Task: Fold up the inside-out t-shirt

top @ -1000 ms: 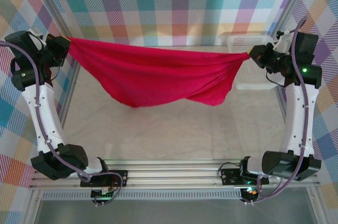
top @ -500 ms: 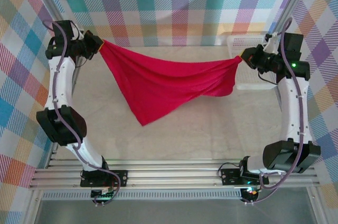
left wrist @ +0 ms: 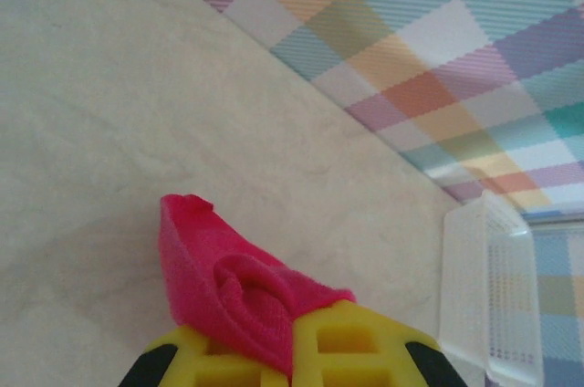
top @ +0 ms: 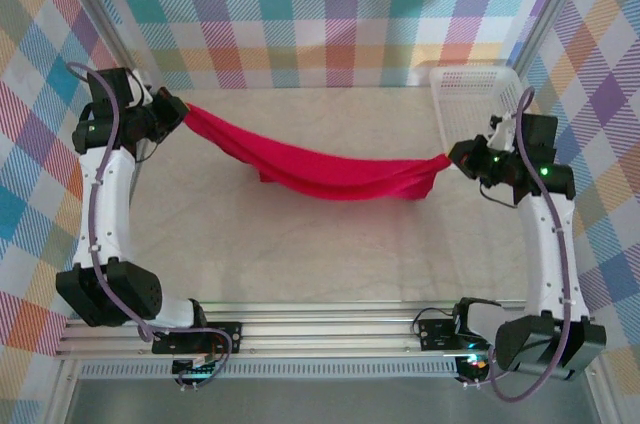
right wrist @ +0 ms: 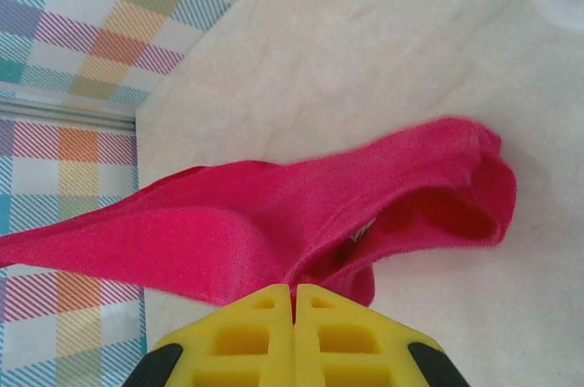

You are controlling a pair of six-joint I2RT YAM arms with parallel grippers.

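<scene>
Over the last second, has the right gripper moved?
Yes. In the top view the right gripper, shut on the red t-shirt, has come toward the near edge and slightly left, away from the white basket it was beside.

Top cam high at 6 o'clock, tilted toward 12 over the table (top: pixel 300 244); wrist cams close-in (low over it): left faces 3, right faces 9; all share the t-shirt (top: pixel 330 172).

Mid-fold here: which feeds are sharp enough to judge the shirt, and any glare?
Top external: even light, no glare, t-shirt sharp. Left wrist: pinched fabric fairly crisp, basket soft. Right wrist: fabric beside the right gripper slightly blurred, top-right corner washed out.
</scene>
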